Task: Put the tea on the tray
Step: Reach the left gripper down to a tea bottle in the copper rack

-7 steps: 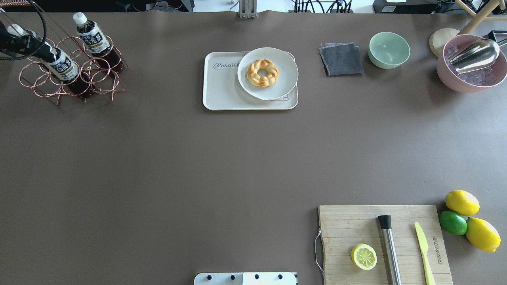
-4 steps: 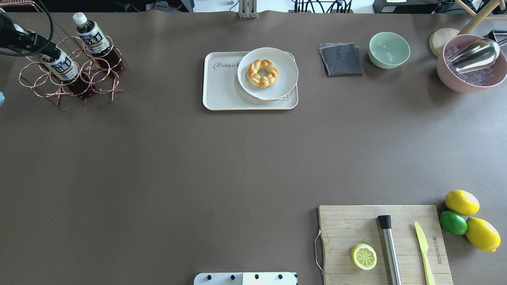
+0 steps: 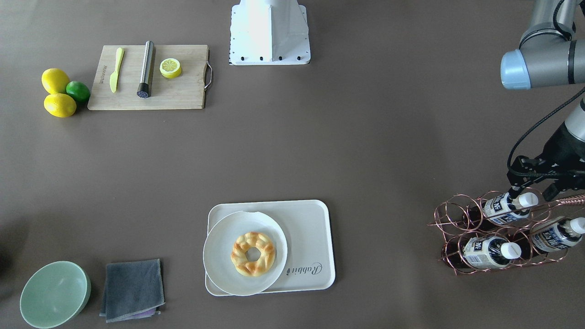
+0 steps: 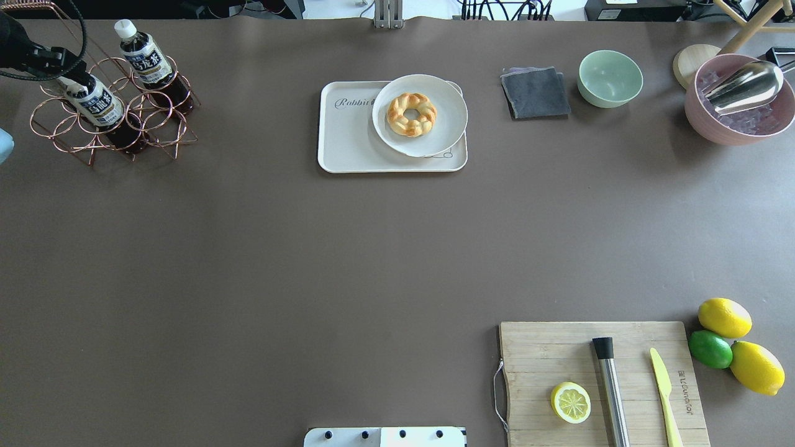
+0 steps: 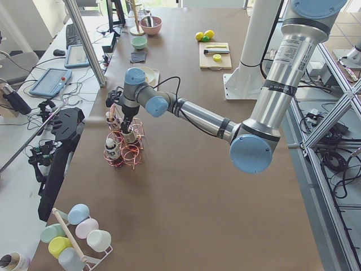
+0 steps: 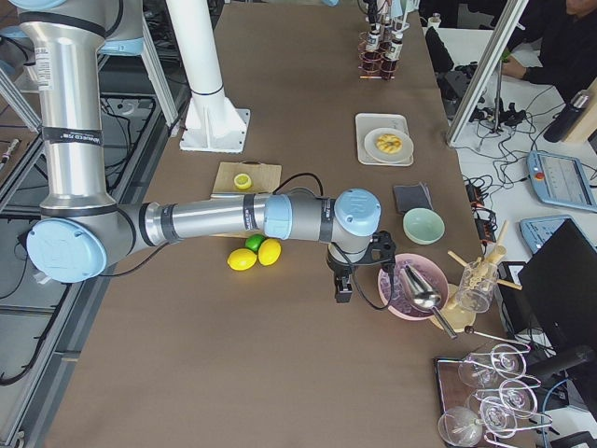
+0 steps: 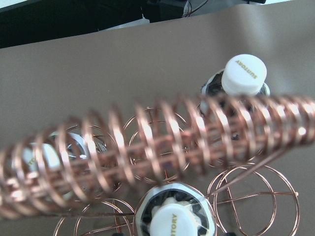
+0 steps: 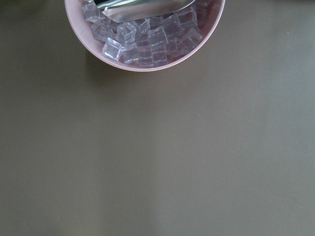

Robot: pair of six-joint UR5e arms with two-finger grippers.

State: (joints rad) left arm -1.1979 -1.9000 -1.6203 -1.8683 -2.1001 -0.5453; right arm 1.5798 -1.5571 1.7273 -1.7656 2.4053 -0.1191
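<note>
Nearest the robot lies the cutting board (image 4: 546, 354). Farther out, the tray (image 3: 311, 228) holds 1 plate (image 3: 219, 256), well apart from the copper rack (image 3: 450, 219) on the counter (image 4: 248, 248). There the left gripper (image 3: 532, 194) straddles the cap of the racked tea (image 3: 500, 205); it does not pinch yet. The right gripper (image 6: 342, 285) is open, beside the pink bowl (image 6: 392, 289).

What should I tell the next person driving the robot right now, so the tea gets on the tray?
Left gripper: open, fingers either side of the cap of the tea, not clamped yet.
Right gripper: near the pink ice bowl; open.
All three bottles sit in the copper rack.
Tray: plate with doughnut on one side, rest bare.
Done: the reach. Left: grip, lift out, set on the tray's bare part.
</note>
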